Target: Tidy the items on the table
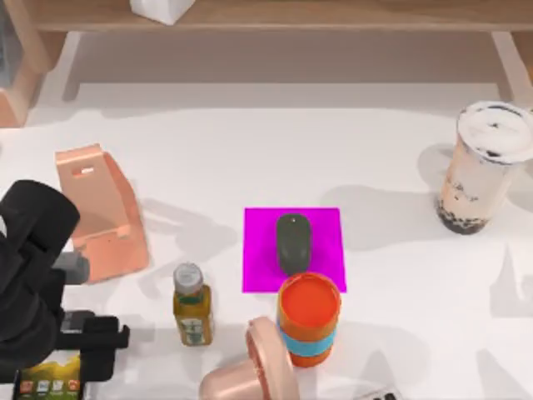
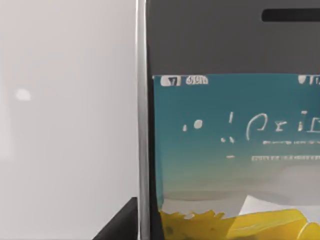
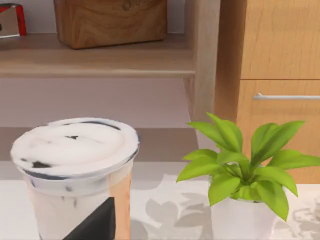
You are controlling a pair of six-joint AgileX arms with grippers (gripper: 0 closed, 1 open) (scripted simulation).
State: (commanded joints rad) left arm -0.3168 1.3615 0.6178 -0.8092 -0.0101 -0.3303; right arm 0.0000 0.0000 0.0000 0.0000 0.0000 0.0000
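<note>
Dark-framed smartphone with a colourful app screen (image 1: pixel 52 385) lay at the white tabletop's (image 1: pixel 391 179) front-left corner, under the left gripper (image 1: pixel 83 337); whether its fingers gripped was unclear. Dark grey oval mouse (image 1: pixel 293 242) sat mid-table; bubble tea cup (image 1: pixel 485 167) stood near the right edge.

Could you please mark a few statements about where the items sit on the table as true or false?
1. The mouse lies on the magenta mat. True.
2. The bubble tea cup stands at the table's left side. False: it stands at the right.
3. The left gripper is over the smartphone at the front left. True.
4. The orange cup stands on the shelf. False: it stands on the table, just in front of the mat.
</note>
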